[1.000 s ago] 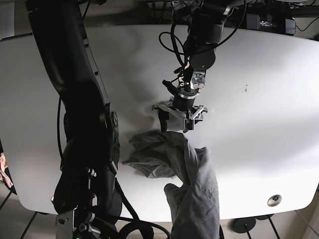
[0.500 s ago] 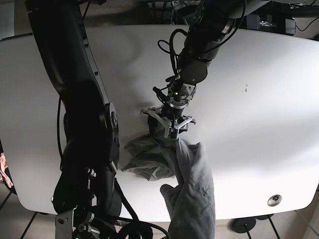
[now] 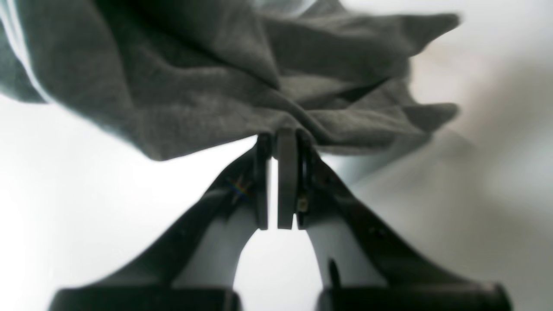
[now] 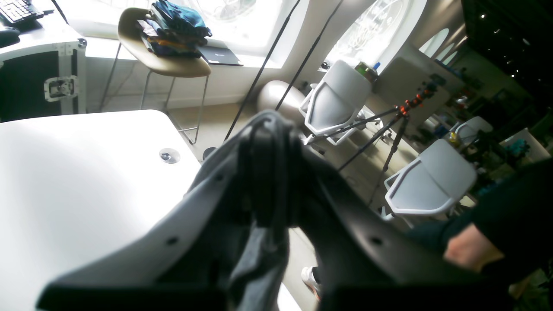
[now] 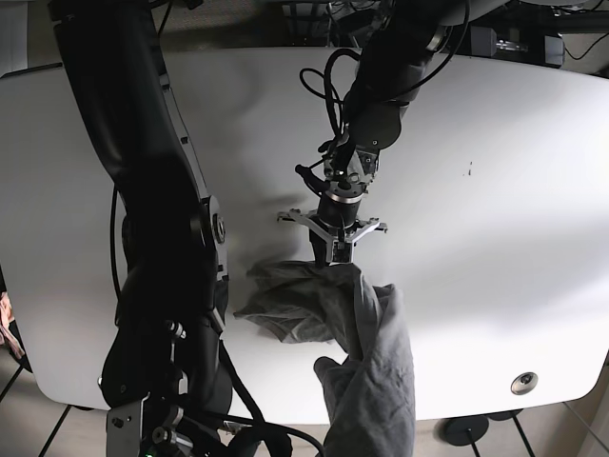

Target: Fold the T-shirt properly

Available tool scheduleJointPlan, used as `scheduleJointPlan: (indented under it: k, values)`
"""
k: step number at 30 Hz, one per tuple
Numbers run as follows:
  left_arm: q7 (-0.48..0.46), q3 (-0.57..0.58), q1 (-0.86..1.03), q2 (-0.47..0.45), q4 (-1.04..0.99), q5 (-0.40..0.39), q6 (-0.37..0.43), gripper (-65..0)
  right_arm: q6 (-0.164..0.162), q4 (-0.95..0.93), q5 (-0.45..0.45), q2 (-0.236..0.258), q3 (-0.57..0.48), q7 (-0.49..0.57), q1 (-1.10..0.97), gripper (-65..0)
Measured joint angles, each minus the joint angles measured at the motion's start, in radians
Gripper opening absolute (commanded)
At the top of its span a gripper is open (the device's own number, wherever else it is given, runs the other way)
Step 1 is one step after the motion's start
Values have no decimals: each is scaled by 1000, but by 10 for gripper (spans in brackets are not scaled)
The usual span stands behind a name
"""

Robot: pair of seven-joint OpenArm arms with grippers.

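Grey T-shirt (image 5: 328, 314): bunched on white table (image 5: 495, 190), near edge; long axis toward and over that edge. Left gripper (image 5: 333, 255): jaws clamped on upper edge. Right gripper (image 4: 265, 142): jaws together on hanging fabric.

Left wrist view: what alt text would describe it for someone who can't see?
A black left end effector, closed, pinches the edge of a crumpled grey cotton T-shirt. The shirt bunches above it, over a blurred white table.
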Motion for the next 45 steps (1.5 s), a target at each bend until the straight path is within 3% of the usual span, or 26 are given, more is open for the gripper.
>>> scheduleJointPlan:
  k: [5, 9, 14, 17, 19, 23, 26, 35, 37, 40, 45]
  values:
    - [105, -15, 99, -109, 215, -7, 10, -650, 0, 0, -3, 31, 39, 1, -2, -631]
    - [228, -122, 158, -160, 435, -7, -2, -650, -3, -7, -110, 46, 62, 43, -2, -631]
    - [406, -351, 153, -185, 615, -3, -161, -650, 8, -121, -187, 48, 76, 133, -2, -631]
    - [512, -444, 95, -185, 654, 5, -297, -646, 6, -179, -191, 87, 93, 159, -5, -631]
    - [518, -461, 76, -185, 671, 4, -361, -626, 6, -179, -191, 97, 96, 158, -8, -631]
    - [529, -461, 127, -160, 668, 5, -395, -404, 8, -178, -190, 89, 92, 161, -2, -631]
    - [534, -465, 188, -98, 668, 11, -393, -324, 9, -178, -187, 86, 91, 165, -2, -631]
    - [528, -304, 292, -65, 591, 12, -395, -319, 10, -177, -187, 86, 91, 166, -31, -631]
    - [479, -293, 288, -65, 537, 12, -395, -319, 10, -177, -188, 86, 91, 166, -31, -631]
    - [352, -295, 280, -65, 400, 110, -390, -318, 10, -177, -188, 89, 91, 165, -31, -631]
    - [290, -295, 194, -47, 269, 106, -363, -318, 10, -177, -188, 89, 91, 165, -31, -631]
